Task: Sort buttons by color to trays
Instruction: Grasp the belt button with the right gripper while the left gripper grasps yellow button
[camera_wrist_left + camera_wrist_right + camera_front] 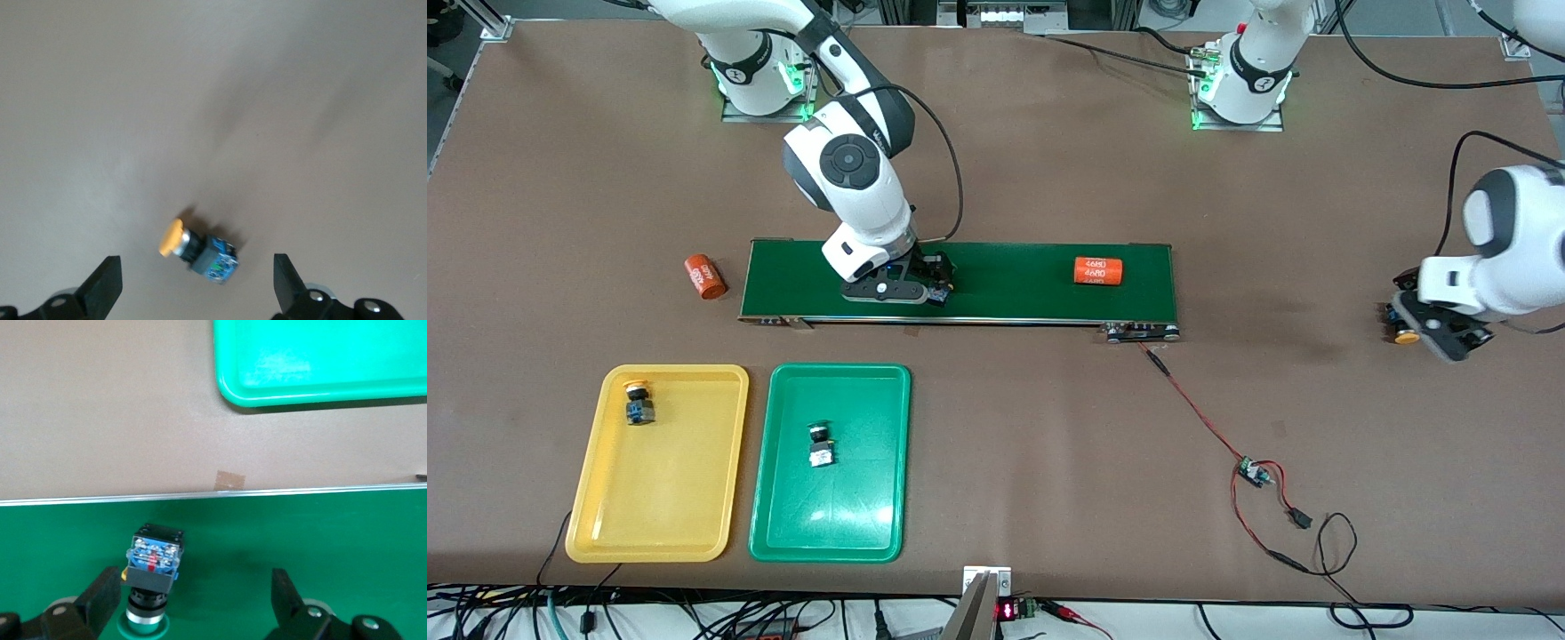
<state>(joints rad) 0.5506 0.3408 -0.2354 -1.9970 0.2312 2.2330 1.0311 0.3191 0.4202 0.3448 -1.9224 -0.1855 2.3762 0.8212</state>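
I've got the right gripper (935, 289) low over the long dark-green conveyor belt (1005, 302), jaws apart, a green-capped push-button (152, 577) lying between them, not clamped. Left gripper (197, 283) hangs wide open over a yellow-capped button (198, 251) on the brown table (1049, 444), near the left arm's end. Yellow plastic tray (596, 498) holds one yellow-capped btn (639, 402), green plastic tray (769, 516) one green-capped btn (819, 444).

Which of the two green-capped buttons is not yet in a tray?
The green-capped button on the conveyor belt, between the open right gripper's fingers. The other green-capped button already lies in the green tray.
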